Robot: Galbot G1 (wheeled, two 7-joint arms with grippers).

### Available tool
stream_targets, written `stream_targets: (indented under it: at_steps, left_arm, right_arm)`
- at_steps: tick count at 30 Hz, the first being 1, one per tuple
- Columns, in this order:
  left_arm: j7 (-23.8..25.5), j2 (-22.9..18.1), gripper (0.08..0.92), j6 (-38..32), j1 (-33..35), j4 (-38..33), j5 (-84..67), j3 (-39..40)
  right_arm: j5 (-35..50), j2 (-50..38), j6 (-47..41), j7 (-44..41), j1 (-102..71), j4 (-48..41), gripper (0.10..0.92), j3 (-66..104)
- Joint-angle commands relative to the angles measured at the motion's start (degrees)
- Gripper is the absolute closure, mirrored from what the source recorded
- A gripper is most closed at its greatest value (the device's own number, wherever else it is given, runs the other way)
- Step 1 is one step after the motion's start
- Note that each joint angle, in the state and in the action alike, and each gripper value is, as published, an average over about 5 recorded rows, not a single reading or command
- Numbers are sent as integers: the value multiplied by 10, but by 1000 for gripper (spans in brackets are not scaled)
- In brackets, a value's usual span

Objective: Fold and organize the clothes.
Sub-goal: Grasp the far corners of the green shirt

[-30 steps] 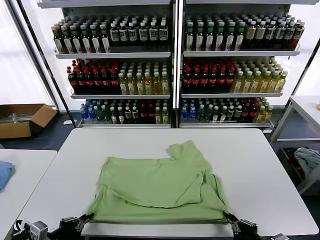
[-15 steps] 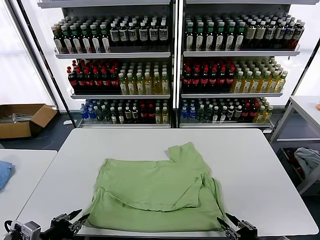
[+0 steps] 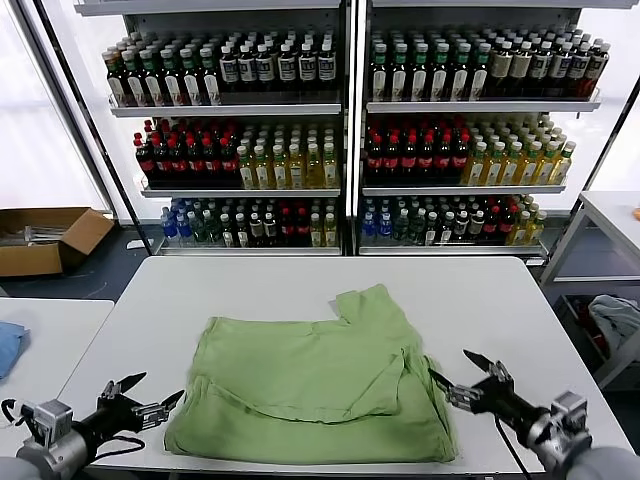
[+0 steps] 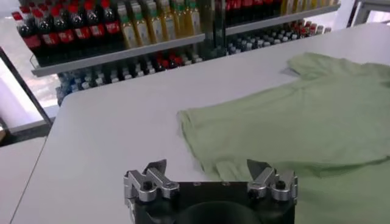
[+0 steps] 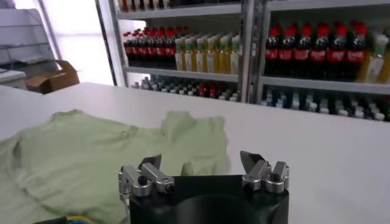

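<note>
the light green short-sleeved shirt [image 3: 315, 385] lies folded on the white rectangular table [image 3: 480, 300], toward the table's near edge and about midway between its sides. it forms a rough rectangle of stacked layers: an upper layer is doubled over a wider lower one, whose hem runs along the near side. one sleeve sticks out at the far right corner of the bundle, and a loose fold of cloth bulges along the right side. no logo or buttons show in the head view.

the left gripper [image 3: 145, 400] hovers low just off the shirt's near left corner, its two black fingers spread apart and holding nothing; the nearer fingertip points at the cloth's edge, and whether it touches the cloth cannot be told. in the left wrist view the same gripper [image 4: 210, 173] shows its jaws wide, with the shirt's [image 4: 304, 128] corner lying beyond them on the table.

the right gripper [image 3: 462, 378] sits just beside the shirt's right edge, fingers likewise parted and empty, one tip close to the bulging fold. the right wrist view shows that gripper [image 5: 204, 164] gaping, with the green cloth [image 5: 103, 152] spread on the table past it.

behind the table stand tall shelves of bottled drinks [image 3: 340, 130]. a brown cardboard box [image 3: 45, 238] sits on the floor at the left, and a blue cloth [image 3: 8, 345] lies on a neighbouring table at the left edge.
</note>
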Motion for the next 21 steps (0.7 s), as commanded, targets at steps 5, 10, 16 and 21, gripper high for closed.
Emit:
stream_targets:
  at_steps: [5, 10, 16, 21]
  left_arm:
    - [-29, 74, 177, -3, -234, 161, -66, 174]
    - [-36, 52, 177, -4, -312, 220, -66, 240]
    - [-46, 11, 177, -10, -396, 281, -63, 309]
    - [-47, -16, 177, -16, -440, 319, -61, 345]
  right_arm:
    - [-9, 22, -47, 13, 350, -261, 203, -223]
    - [-30, 63, -55, 26, 386, -314, 203, -254]
    - [-50, 95, -57, 24, 405, -352, 203, -275]
    - [-58, 103, -45, 9, 397, -354, 203, -277]
